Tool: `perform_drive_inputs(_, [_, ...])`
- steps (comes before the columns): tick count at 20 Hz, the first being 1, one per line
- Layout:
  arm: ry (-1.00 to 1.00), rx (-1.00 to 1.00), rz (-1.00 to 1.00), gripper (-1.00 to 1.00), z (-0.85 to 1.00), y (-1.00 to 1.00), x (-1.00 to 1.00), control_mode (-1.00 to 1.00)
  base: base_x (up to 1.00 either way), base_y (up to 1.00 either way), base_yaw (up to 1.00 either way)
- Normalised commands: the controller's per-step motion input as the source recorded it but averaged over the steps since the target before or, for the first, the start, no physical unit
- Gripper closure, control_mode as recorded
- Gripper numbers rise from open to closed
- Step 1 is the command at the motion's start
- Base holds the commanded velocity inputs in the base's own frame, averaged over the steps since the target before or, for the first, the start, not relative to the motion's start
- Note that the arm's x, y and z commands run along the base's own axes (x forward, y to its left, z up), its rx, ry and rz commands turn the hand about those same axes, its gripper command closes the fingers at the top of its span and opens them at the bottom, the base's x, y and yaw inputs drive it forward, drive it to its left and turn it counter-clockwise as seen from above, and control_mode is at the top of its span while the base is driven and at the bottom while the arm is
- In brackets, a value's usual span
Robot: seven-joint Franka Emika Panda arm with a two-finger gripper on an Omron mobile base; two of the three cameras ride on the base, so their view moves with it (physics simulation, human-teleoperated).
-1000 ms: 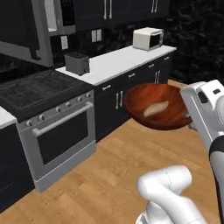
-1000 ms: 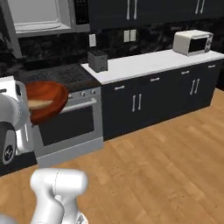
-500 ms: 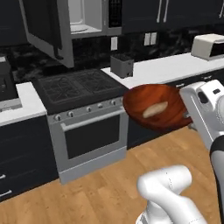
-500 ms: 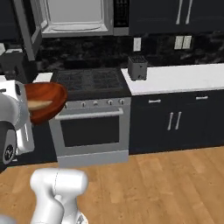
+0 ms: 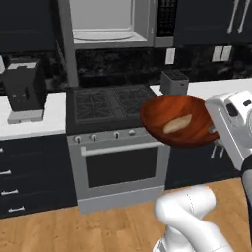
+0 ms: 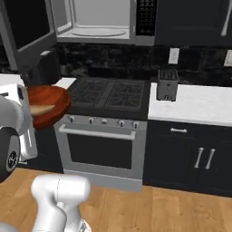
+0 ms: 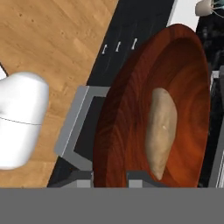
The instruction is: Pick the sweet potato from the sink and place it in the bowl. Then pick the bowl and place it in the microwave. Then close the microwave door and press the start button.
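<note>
My gripper (image 7: pixel 110 177) is shut on the rim of the reddish-brown bowl (image 5: pixel 189 110), holding it in the air in front of the stove. The tan sweet potato (image 5: pixel 177 124) lies inside the bowl (image 7: pixel 183 87), and the sweet potato (image 7: pixel 161 131) rests against its lower wall. In the right base view the bowl (image 6: pixel 50 97) hangs at the left by my white hand. Above the stove the microwave (image 5: pixel 106 22) stands open, its pale interior and turntable showing. The microwave door (image 6: pixel 25 25) is swung out to the left. The sink is out of view.
A stove (image 5: pixel 110 101) with a grey oven front stands straight ahead under the microwave. A dark toaster (image 6: pixel 167 84) sits on the white counter to its right, and a coffee machine (image 5: pixel 23 88) on the counter to its left. The wood floor lies below.
The whole picture has shifted: the base has moved, so the stove and the open microwave now stand in front. The bowl with the sweet potato stays held in the same place relative to the arm.
</note>
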Motion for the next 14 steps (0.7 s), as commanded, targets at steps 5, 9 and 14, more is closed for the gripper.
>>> perform_drive_inputs(5, [0.0,0.0,0.0,1.0,0.0,0.0,0.0,1.0,0.75,-0.58,0.52])
perform_drive_inputs(9, [0.0,0.0,0.0,1.0,0.0,0.0,0.0,1.0,0.58,-0.58,0.48])
perform_drive_inputs(14, [0.0,0.0,0.0,1.0,0.0,0.0,0.0,1.0,0.26,-0.69,0.31])
